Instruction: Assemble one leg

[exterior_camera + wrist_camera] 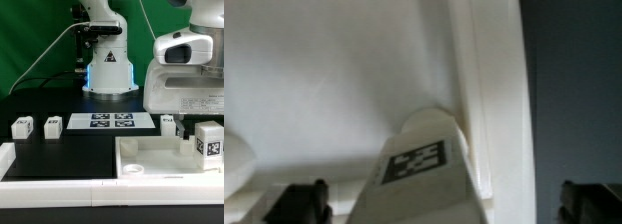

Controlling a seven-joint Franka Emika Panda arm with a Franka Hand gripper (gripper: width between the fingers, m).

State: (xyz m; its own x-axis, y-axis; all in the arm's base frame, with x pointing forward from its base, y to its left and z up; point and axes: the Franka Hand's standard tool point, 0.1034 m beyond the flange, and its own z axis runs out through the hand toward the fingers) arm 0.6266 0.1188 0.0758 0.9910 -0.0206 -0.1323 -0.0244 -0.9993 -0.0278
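Observation:
A white leg (pixel 208 140) with a square marker stands upright in the right end of the white tray-like tabletop (pixel 150 168). The arm's white hand (pixel 185 75) hangs directly over it. In the wrist view the same leg (pixel 416 165) lies between my two dark fingertips (pixel 295 203), with a gap on each side. My gripper (pixel 441 206) is open and holds nothing. The tabletop's raised rim (pixel 491 80) runs beside the leg. Two more legs (pixel 22 127) (pixel 52 125) stand on the black table at the exterior view's left. Another leg (pixel 168 122) is half hidden behind the hand.
The marker board (pixel 110 121) lies flat at the middle of the table, in front of the robot's base (pixel 108 70). A white ledge (pixel 60 185) runs along the near edge of the table.

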